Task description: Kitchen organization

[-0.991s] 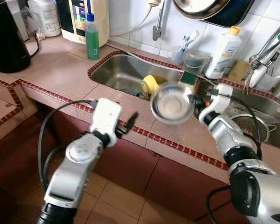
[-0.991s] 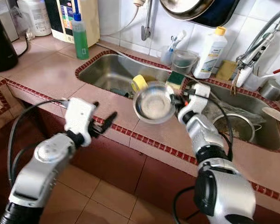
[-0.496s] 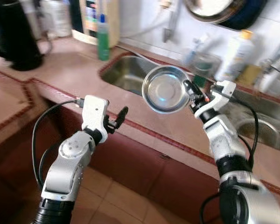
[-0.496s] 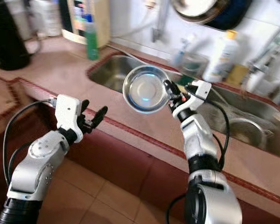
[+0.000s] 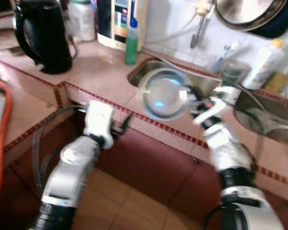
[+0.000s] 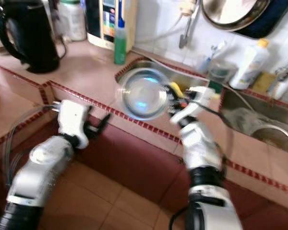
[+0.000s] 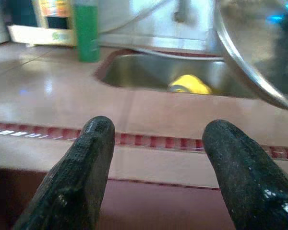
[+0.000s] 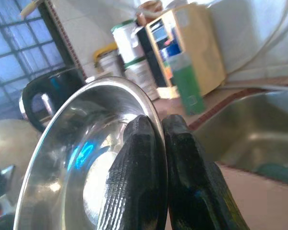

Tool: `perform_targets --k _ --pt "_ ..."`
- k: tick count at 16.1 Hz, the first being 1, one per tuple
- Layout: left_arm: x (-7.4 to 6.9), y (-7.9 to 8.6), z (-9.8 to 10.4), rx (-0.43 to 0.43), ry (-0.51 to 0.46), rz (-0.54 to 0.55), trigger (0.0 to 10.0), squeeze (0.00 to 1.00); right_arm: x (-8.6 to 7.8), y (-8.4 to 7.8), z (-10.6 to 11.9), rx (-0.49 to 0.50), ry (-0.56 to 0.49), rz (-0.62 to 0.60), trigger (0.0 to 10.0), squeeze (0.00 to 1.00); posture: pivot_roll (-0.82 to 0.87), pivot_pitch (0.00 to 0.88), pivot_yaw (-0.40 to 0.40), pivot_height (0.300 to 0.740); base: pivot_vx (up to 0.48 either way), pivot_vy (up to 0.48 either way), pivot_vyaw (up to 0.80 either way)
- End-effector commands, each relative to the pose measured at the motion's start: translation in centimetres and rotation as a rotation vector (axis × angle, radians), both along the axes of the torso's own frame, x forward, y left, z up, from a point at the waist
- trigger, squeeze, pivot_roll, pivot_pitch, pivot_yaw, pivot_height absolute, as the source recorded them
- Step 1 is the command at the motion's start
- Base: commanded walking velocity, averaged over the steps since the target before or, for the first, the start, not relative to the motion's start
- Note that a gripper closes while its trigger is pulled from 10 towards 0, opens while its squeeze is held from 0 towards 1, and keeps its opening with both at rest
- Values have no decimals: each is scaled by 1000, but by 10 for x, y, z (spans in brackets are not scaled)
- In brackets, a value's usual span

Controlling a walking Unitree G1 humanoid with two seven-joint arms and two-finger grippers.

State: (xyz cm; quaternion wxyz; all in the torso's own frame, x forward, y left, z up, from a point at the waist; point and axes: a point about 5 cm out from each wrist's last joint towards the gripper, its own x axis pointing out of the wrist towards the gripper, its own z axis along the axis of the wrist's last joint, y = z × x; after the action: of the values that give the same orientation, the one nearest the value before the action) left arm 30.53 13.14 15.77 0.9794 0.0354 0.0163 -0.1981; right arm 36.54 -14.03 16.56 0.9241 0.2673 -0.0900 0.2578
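A shiny steel bowl [image 5: 163,94] hangs in the air above the tiled counter [image 5: 101,72], tipped on edge with its hollow facing me. My right gripper [image 5: 191,101] is shut on its rim; the right wrist view has both black fingers [image 8: 156,177] pinching the rim of the steel bowl [image 8: 81,158]. My left gripper [image 5: 121,126] is open with nothing in it, held in front of the counter's red-tiled edge; its two fingers [image 7: 81,167] stand wide apart. A yellow object [image 7: 189,85] lies in the sink [image 5: 149,72].
A black kettle [image 5: 41,36] stands on the counter at the left, a green bottle [image 5: 131,40] and a white appliance [image 5: 116,21] by the wall. Bottles and a cup [image 5: 233,72] sit behind the sinks. An orange cable [image 5: 2,143] runs at the far left.
The camera has swung left, bringing the kettle and the left counter into view. The bowl has stayed in my right gripper, carried slightly left. My left gripper remains open by the counter edge.
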Motion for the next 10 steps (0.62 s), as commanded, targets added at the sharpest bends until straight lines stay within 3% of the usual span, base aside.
perform_targets --k 1,5,10 --pt "1 -11 3 2 -16 -33 10000 0 1 -13 14 1 -47 -34 10000 0 63 0 -123 740 0 0 0" --pt "1 -11 1 4 -12 -30 10000 0 0 -13 15 0 -53 -34 10000 0 64 0 -128 740 0 0 0" --pt "0 -11 0 8 -18 -41 10000 0 -2 -10 15 -11 -56 -15 10000 0 64 0 -131 740 368 0 0"
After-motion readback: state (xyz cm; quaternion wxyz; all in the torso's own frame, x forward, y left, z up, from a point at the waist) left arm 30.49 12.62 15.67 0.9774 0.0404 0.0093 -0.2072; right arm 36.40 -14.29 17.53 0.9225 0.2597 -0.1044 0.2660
